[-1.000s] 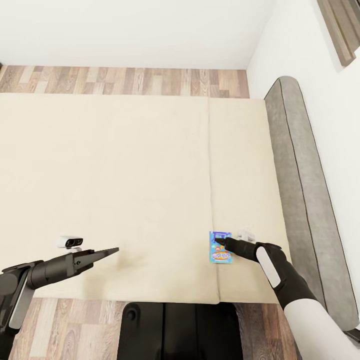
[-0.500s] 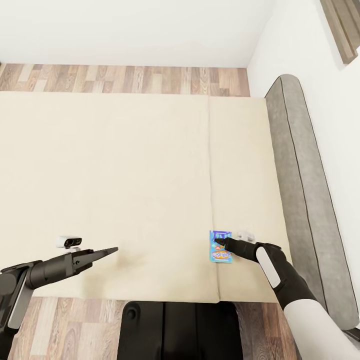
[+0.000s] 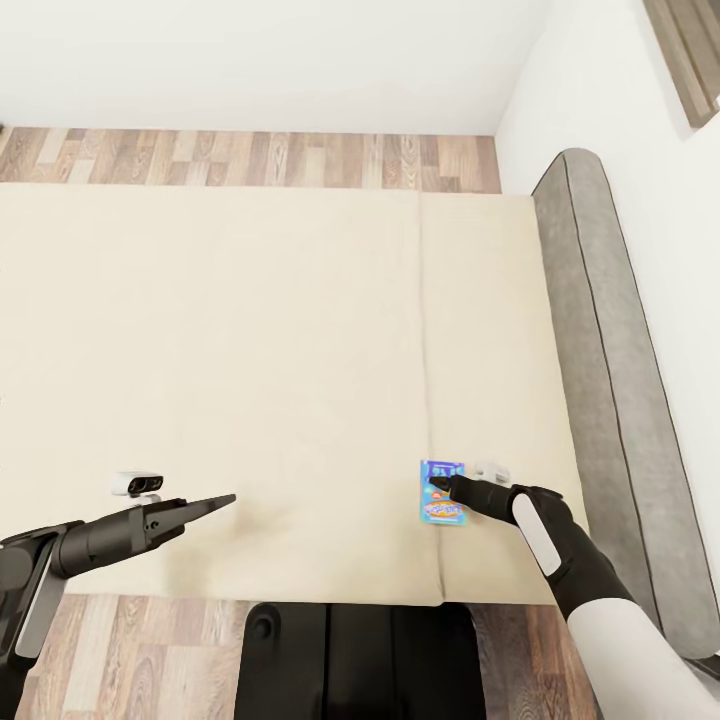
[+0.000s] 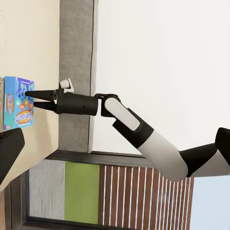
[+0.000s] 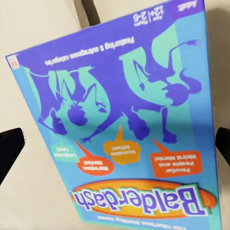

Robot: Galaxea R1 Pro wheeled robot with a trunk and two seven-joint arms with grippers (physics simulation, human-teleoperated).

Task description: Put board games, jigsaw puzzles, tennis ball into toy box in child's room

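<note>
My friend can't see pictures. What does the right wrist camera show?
A blue Balderdash board game with purple cartoon shapes and orange speech bubbles lies on the cream bed, seen close up between the right gripper's dark fingertips.

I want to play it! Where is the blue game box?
In the head view the blue game box lies on the bed, near its front edge beside the seam, under the right gripper.

Small blue board game [image 3: 441,493], orange print, lettered "Balderdash" [image 5: 139,201]; lay flat on cream bed [image 3: 250,350] at 5 o'clock, just beside panel seam, near front edge. Bed bare, two panels.
</note>
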